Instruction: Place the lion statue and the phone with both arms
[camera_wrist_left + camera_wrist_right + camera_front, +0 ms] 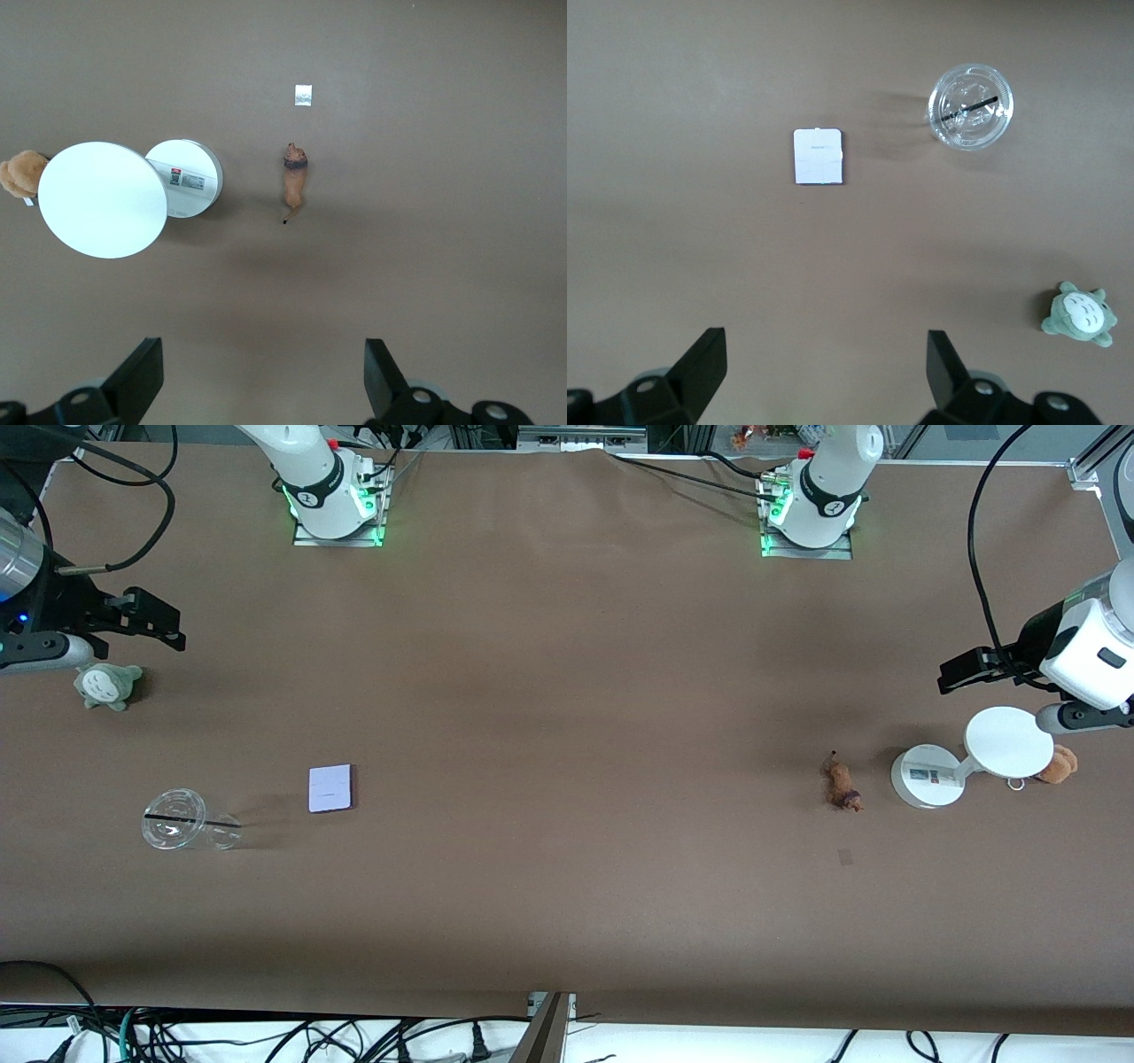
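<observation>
Table: bare brown cloth, wide open room mid-table between my two ends.
Stand: white, round base and disc, beside the lion statue.
My left gripper: high over the table's end by the stand, fingers spread, grasping nothing.
My right gripper: high over its own end, above the grey-green plush, fingers spread, holding nothing.
Cup: clear, standing upright, near the phone.
Phone: pale, flat, toward my right arm's end.
Lion statue: reddish-brown, lying free, toward my left arm's end.

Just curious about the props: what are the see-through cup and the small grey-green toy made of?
The see-through lidded cup looks like thin clear glossy plastic: the table shows through it. The small grey-green toy seems soft matte plush, judging by its fuzzy outline, though that is uncertain.
</observation>
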Controlling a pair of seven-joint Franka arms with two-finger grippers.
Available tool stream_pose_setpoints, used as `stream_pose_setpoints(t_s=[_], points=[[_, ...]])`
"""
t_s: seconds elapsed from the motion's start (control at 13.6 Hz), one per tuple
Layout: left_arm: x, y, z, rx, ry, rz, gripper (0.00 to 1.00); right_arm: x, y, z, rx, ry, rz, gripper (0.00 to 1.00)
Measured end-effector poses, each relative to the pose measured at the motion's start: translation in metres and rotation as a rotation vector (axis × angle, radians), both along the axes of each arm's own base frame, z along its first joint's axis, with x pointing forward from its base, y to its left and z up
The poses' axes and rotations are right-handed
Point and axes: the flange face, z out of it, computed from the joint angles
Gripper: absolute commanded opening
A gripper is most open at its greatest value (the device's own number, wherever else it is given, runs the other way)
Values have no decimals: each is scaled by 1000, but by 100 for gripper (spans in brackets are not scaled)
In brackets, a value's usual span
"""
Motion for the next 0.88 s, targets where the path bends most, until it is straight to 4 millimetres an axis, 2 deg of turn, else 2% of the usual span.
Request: stream_pose_setpoints(t_s=[0.15, 0.88], points=[[0, 0, 0, 0, 0, 0, 100, 3, 1, -4, 0, 6, 2, 100], [0, 0, 0, 0, 0, -1, 100, 4, 9, 0, 0, -2, 14, 100]])
